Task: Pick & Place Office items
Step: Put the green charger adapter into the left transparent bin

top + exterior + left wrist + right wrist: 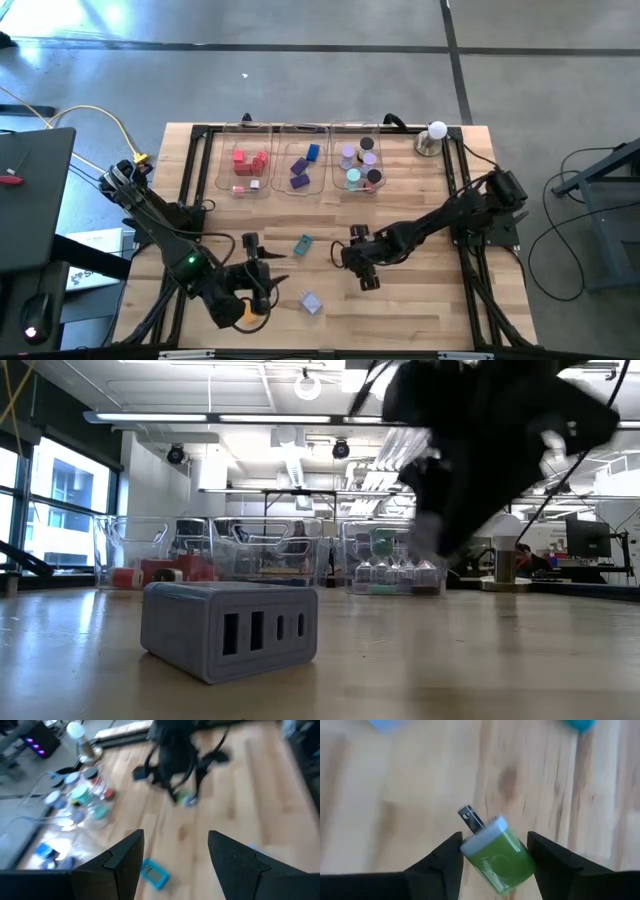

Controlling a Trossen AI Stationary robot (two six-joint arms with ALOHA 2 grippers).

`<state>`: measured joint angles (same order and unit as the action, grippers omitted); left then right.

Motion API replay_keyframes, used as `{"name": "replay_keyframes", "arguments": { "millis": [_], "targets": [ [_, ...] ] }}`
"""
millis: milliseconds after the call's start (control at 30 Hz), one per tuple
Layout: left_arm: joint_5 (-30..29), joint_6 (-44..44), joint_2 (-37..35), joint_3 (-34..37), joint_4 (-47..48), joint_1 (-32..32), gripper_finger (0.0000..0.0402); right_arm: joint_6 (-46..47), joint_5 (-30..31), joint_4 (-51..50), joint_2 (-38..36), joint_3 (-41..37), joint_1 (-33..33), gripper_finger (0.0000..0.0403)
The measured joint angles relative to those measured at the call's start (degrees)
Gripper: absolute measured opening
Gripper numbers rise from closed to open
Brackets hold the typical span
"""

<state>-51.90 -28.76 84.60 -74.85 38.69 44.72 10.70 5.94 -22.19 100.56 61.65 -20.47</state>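
Right hand (492,851) pinches a green plug-in charger (497,857) between its fingers, low over the wooden surface (420,290) mid-right. Left hand (172,855) spread, holding nothing, near the front-left. Teal piece (302,244) and a lavender block (310,302), probably a multi-port adapter, lie loose on the surface; most of the rest sit in the trays (300,160).

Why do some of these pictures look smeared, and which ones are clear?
Low view: the grey block is crisp, the dark arm above blurs. Left wrist view: trays and the far arm smear. Right wrist view: the green plug between the right claw fingers is fairly sharp.
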Motion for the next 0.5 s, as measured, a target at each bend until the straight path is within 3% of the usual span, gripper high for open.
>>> {"name": "replay_keyframes", "arguments": {
  "millis": [133, 400, 500],
  "targets": [
    [0.0, 0.7, 0.8, 0.1, 4.4, -1.6, 0.0214, -0.7, -1.9, 4.4, -2.1, 0.1, 0.0, 0.0182],
    [0.1, 2.0, 5.3, 0.1, 3.0, -6.0, 0.0214, -4.9, -9.6, 14.8, -2.9, 0.1, 0.4, 0.0182],
    [-0.1, 10.6, 7.4, 0.1, 1.0, -7.8, 0.0214, -5.0, -10.8, 15.7, -2.9, 0.1, 1.1, 0.0182]
  ]
}}
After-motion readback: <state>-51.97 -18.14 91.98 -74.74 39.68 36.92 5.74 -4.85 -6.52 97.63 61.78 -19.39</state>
